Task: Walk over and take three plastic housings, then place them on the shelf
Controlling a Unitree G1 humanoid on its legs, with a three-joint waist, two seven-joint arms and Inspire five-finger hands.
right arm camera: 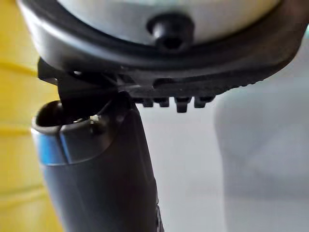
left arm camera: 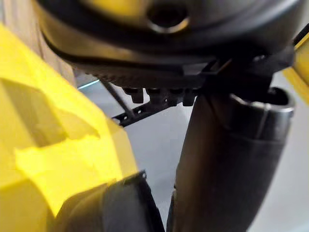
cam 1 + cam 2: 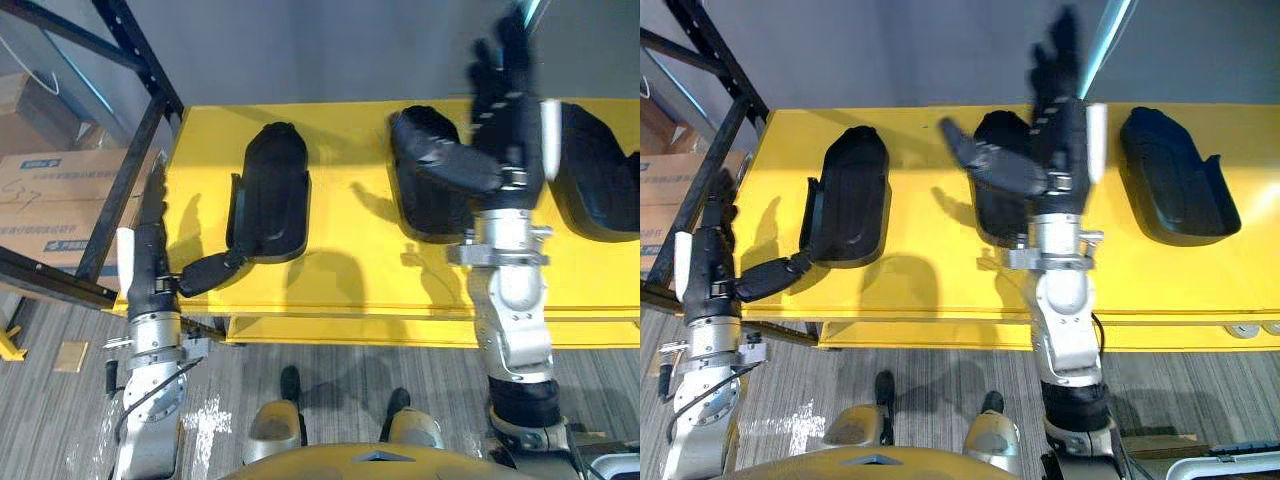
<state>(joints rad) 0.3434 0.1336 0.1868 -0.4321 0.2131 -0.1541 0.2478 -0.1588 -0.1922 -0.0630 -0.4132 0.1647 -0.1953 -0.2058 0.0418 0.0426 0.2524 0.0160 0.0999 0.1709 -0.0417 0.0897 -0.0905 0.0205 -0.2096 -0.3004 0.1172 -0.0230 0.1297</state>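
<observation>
Three black, trough-shaped plastic housings lie in a row on the yellow table point(image 3: 350, 280), hollow side up and well apart from one another: left housing point(image 3: 272, 190), middle housing point(image 3: 420, 208), right housing point(image 3: 1175, 180). None is lifted.

Left robot hand point(image 3: 150, 265) sits at the table's left end, near the front corner. Its fingers point(image 3: 155, 195) lie straight along the table edge, relaxed, holding nothing. Its thumb sticks out sideways towards the near left corner of the left housing; we cannot tell whether the tip touches it or stops just beside it.

Right robot hand point(image 3: 1060, 135) is raised over the middle housing, back towards us. Its fingers are spread and point away from us, its thumb juts out to the left, and it grips nothing. From above it covers part of the middle housing.

Black metal shelf frame point(image 3: 126, 185) stands at the table's left end, just beside the left robot hand. Brown cardboard boxes point(image 3: 50, 200) sit behind that frame. Grey wood-grain floor point(image 3: 330, 365) runs along the table's near edge.
</observation>
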